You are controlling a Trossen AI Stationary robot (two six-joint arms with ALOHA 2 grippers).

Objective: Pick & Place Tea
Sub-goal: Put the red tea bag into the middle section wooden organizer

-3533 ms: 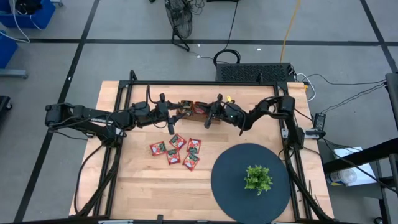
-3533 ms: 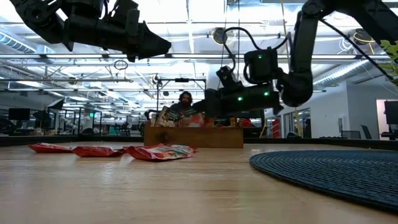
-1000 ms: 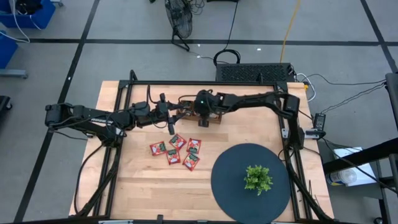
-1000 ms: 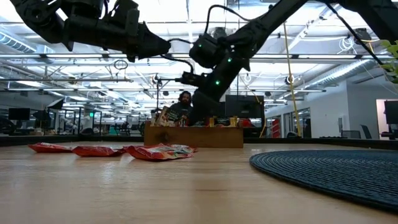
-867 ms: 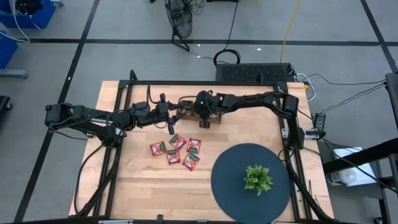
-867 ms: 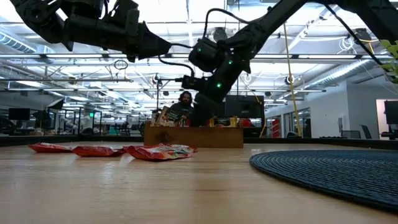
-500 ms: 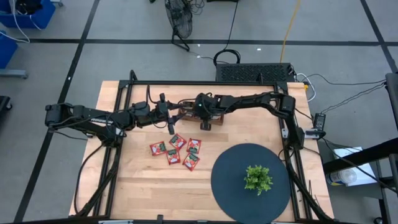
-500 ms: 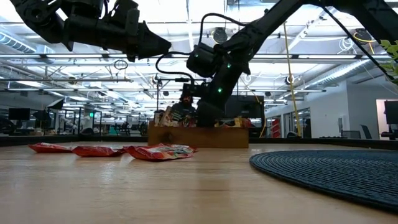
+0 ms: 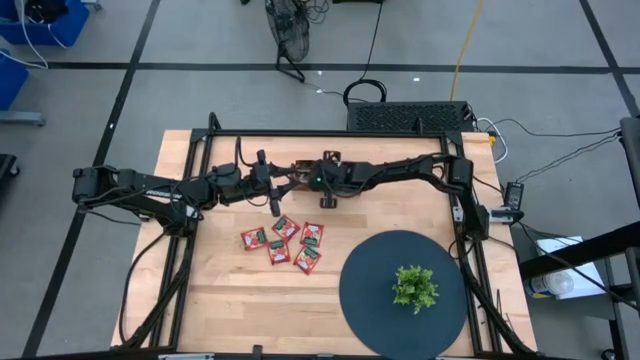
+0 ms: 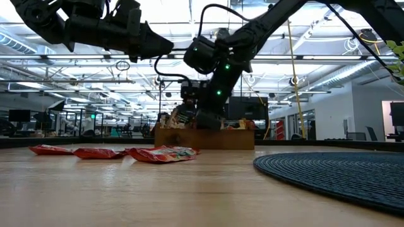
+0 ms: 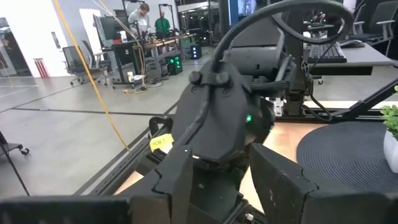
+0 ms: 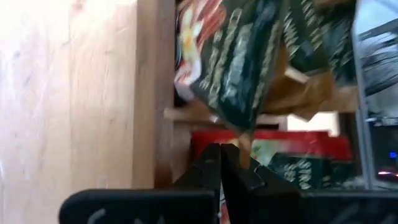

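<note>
The brown wooden tray (image 10: 205, 139) stands at the table's far middle with tea sachets upright in it, a dark green one (image 12: 249, 62) and a red one (image 12: 280, 149) among them. Several red tea sachets (image 9: 285, 242) lie flat on the table nearer me and show in the low view (image 10: 164, 153). My right gripper (image 12: 221, 152) is shut and reaches down into the tray (image 9: 325, 185). My left gripper (image 11: 217, 168) hovers level just left of the tray (image 9: 280, 185), open, with nothing between its fingers. My right gripper's shut fingers (image 12: 211, 165) slant down into the tray from the table's right. Their tips stand at the red sachet's edge (image 12: 239, 140), beside a wooden divider (image 12: 205, 115). Whether they press on the sachet or on the wood I cannot tell.
A round dark mat (image 9: 370, 300) with a small green plant (image 9: 415, 287) lies at the near right and shows in the low view (image 10: 334, 173). My right arm's wrist (image 11: 230, 118) fills the space just ahead of my left gripper.
My right gripper has sunk toward the tray, rolled its wrist and stayed shut, and its fingers now reach in among the sachets. The tray has slid a little toward the table's right edge.
</note>
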